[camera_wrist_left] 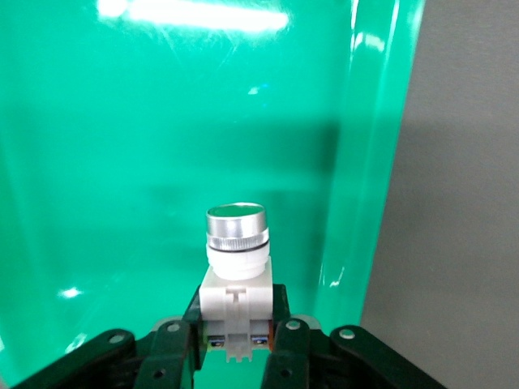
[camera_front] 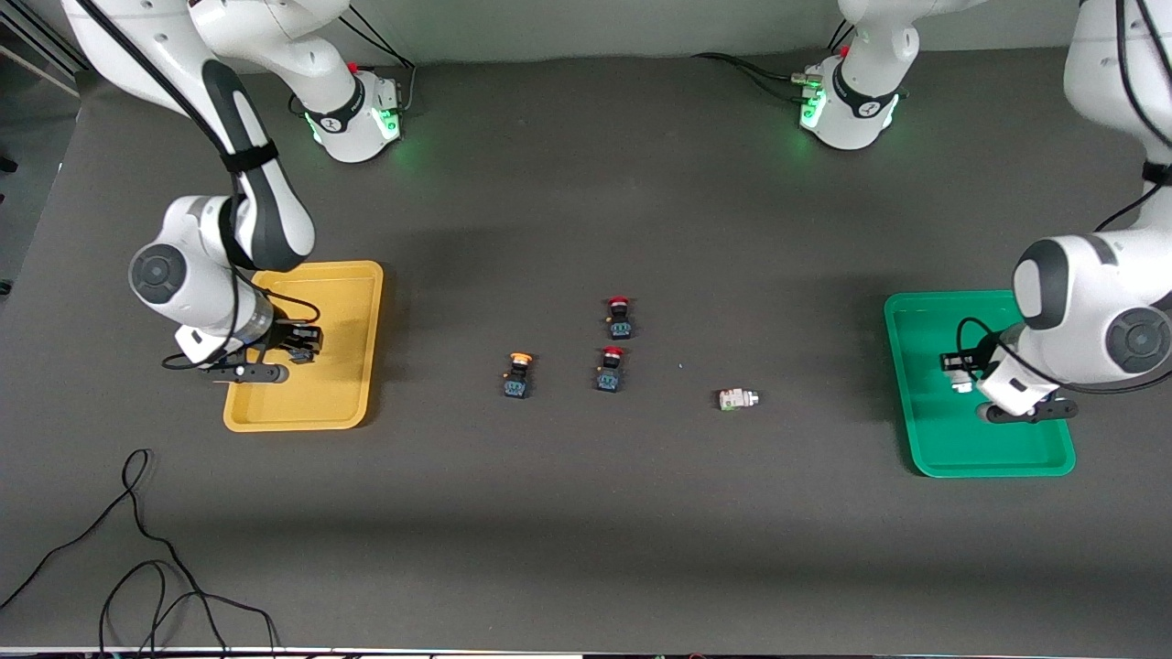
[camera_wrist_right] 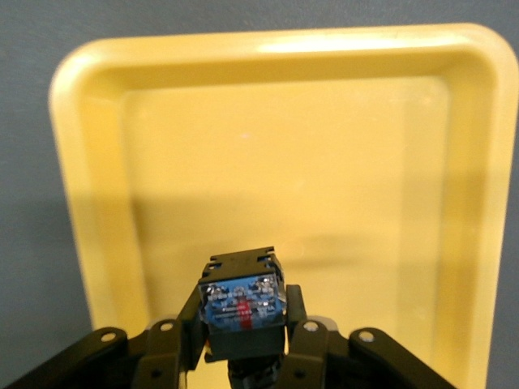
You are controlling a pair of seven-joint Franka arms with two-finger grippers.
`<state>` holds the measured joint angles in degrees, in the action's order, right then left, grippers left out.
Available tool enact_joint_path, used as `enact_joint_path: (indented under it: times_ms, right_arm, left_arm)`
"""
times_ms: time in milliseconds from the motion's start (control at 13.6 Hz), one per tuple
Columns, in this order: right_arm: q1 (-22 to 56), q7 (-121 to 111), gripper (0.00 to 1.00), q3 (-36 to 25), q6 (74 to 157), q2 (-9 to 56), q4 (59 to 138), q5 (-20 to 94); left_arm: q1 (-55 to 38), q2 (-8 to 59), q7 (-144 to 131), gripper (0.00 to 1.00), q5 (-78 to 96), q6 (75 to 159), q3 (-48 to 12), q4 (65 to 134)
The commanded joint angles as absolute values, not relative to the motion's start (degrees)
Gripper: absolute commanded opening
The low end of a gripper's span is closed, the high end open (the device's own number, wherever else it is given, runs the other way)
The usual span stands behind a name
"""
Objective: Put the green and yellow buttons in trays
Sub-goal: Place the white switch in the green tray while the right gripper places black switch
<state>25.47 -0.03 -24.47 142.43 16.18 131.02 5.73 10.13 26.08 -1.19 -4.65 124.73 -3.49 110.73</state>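
Over the trays, left gripper [camera_wrist_left: 235, 340] clamps a green button [camera_wrist_left: 236, 267]; right gripper [camera_wrist_right: 243, 340] clamps seemingly a yellow one [camera_wrist_right: 242, 304].

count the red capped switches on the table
2, both mid-table: one red-capped switch farther from the front camera, the other just nearer, beside the yellow-capped button. None looks hidden.

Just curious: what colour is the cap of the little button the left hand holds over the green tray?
Green, ringed in silver, on the button; clearest in the left wrist view.
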Motion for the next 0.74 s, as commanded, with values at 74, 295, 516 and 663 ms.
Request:
enact_joint_path:
  times_ms: [74, 295, 516, 663]
  right_arm:
    - [26.19, -1.23, 0.00, -24.08, 150.10, 20.56, 132.62, 6.77]
    - [26.10, -1.32, 0.00, -21.89, 152.04, 21.97, 132.63, 10.71]
    - [26.02, -1.32, 0.00, -20.66, 153.02, 22.50, 132.54, 11.16]
    - [26.02, -1.32, 0.00, -20.65, 153.02, 22.32, 132.54, 11.16]
  left_arm:
    - [9.49, 28.56, -4.22, 0.34, -5.89, 128.39, -3.43, 110.04]
    - [9.76, 29.62, -4.39, 0.78, -5.80, 129.81, -3.43, 110.04]
    - [9.84, 28.75, -4.57, 0.96, -5.80, 128.59, -3.51, 109.87]
    - [9.76, 25.59, -4.48, 0.98, -5.80, 125.71, -3.52, 109.43]
